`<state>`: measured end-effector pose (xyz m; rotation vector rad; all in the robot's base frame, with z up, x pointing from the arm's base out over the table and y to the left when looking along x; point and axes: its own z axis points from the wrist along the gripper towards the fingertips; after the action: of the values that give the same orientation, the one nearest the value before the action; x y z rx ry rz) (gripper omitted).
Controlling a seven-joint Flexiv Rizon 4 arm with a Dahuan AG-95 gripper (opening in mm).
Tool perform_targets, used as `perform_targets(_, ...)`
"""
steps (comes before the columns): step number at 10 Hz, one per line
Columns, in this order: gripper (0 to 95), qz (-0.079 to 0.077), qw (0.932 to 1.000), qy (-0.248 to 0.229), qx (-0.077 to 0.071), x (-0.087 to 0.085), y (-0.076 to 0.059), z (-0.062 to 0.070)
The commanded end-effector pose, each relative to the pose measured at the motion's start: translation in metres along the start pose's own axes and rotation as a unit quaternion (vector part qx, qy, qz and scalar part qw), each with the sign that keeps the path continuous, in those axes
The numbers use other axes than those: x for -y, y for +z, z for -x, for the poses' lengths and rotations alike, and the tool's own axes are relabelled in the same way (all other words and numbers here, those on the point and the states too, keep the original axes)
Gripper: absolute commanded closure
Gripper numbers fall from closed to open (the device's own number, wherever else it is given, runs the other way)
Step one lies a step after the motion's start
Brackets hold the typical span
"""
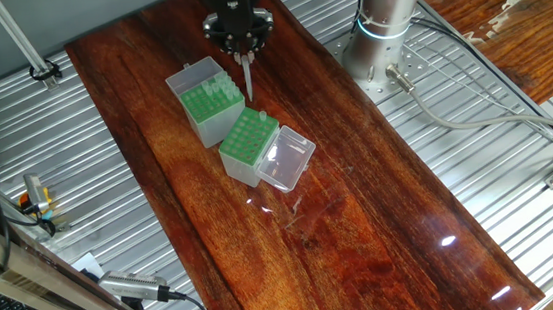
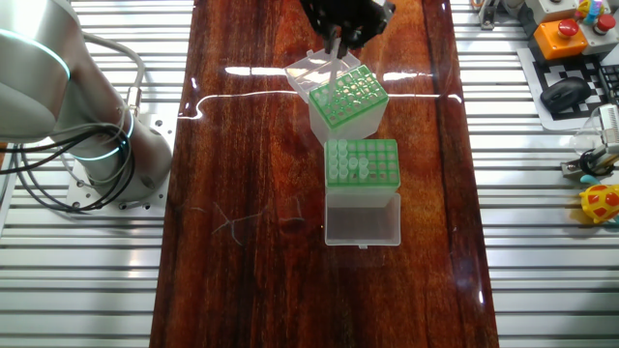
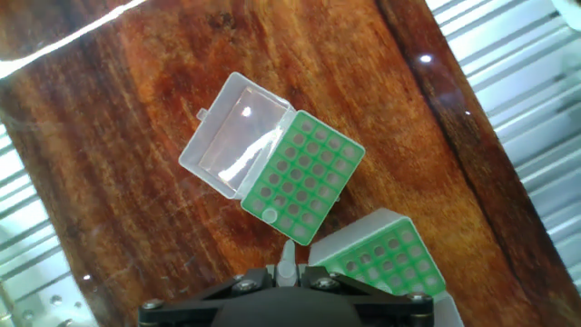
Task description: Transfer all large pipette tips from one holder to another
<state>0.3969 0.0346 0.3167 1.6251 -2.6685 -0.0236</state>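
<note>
My gripper (image 1: 243,51) is shut on a large pipette tip (image 1: 247,75) that hangs point down from the jaws. It is above the gap between the two boxes. One whitish box (image 1: 248,140) has a green rack top and its clear lid (image 1: 288,160) lies open. One tip stands in its rack. The other whitish box (image 1: 210,105) with a green rack top stands just behind it. In the hand view the held tip (image 3: 287,257) sticks out between the jaws, above the edge of one box (image 3: 304,177) and next to the other.
The boxes stand on a dark wooden board (image 1: 361,208) bordered by ribbed metal (image 1: 485,247). The arm's base (image 1: 386,25) and its cables are at the back right. Tools and a controller (image 2: 571,39) lie off the board.
</note>
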Motion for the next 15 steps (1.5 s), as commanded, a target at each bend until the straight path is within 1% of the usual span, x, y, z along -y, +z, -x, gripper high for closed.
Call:
perform_targets(1, 95.0, -0.008, 0.9990, -0.044, 0.004, 0.020, 0.008, -0.015)
perform_targets(2, 95.0, -0.006, 0.9987, -0.051, 0.007, 0.028, 0.009, -0.022)
perform_targets(3, 95.0, -0.006, 0.9984, -0.056, 0.007, 0.036, 0.008, -0.028)
perform_targets(4, 95.0, -0.006, 0.9984, -0.055, 0.008, 0.037, 0.008, -0.030)
perform_targets(5, 95.0, -0.003, 0.9992, -0.040, 0.003, 0.036, 0.008, -0.030)
perform_targets(6, 95.0, -0.005, 0.9993, -0.038, -0.001, 0.036, 0.008, -0.030)
perform_targets(8, 95.0, -0.004, 0.9996, -0.028, -0.005, 0.036, 0.008, -0.030)
perform_targets(9, 95.0, -0.005, 0.9997, -0.023, -0.012, 0.036, 0.008, -0.030)
perform_targets(10, 95.0, -0.007, 0.9997, -0.020, -0.015, 0.036, 0.008, -0.030)
perform_targets(12, 95.0, -0.008, 0.9995, -0.027, -0.011, 0.036, 0.008, -0.030)
perform_targets(13, 95.0, -0.010, 0.9993, -0.033, -0.011, 0.038, 0.009, -0.032)
perform_targets(15, 95.0, -0.011, 0.9992, -0.037, -0.010, 0.047, 0.015, -0.042)
